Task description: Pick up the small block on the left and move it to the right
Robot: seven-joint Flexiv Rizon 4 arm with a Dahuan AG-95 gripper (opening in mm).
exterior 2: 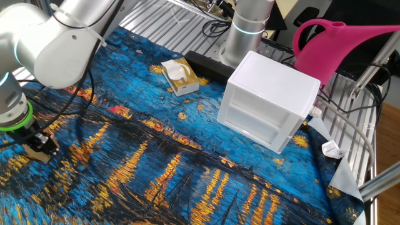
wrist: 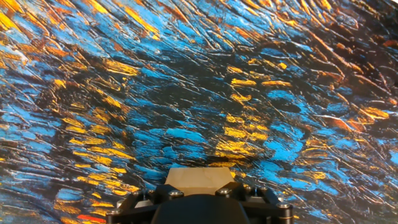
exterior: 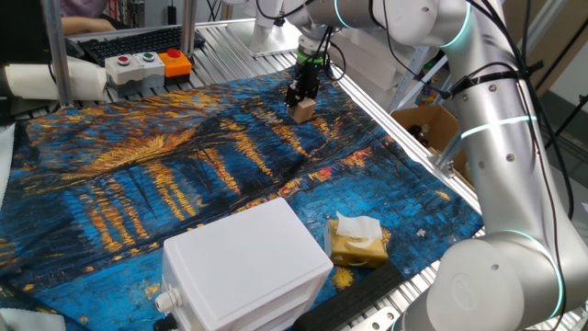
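So the small block [exterior: 302, 111] sits at the far edge of the blue-and-orange painted cloth [exterior: 184, 175], pinched in the gripper [exterior: 300, 98], bottom looks right at cloth level. It's a cube, so no long axis really. The white plastic box [exterior 2: 270, 100] lies well apart, open side showing nothing inside. Tissue packet [exterior 2: 179, 76] just beside it, pink watering can [exterior 2: 337, 47] behind. Cardboard box [exterior: 424, 124] off the table edge, contents unclear.

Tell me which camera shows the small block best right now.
One fixed view: the small block shows clear below the gripper, two faces visible. The other fixed view catches it at the left edge, partly hidden by the arm. The hand view shows only its top.
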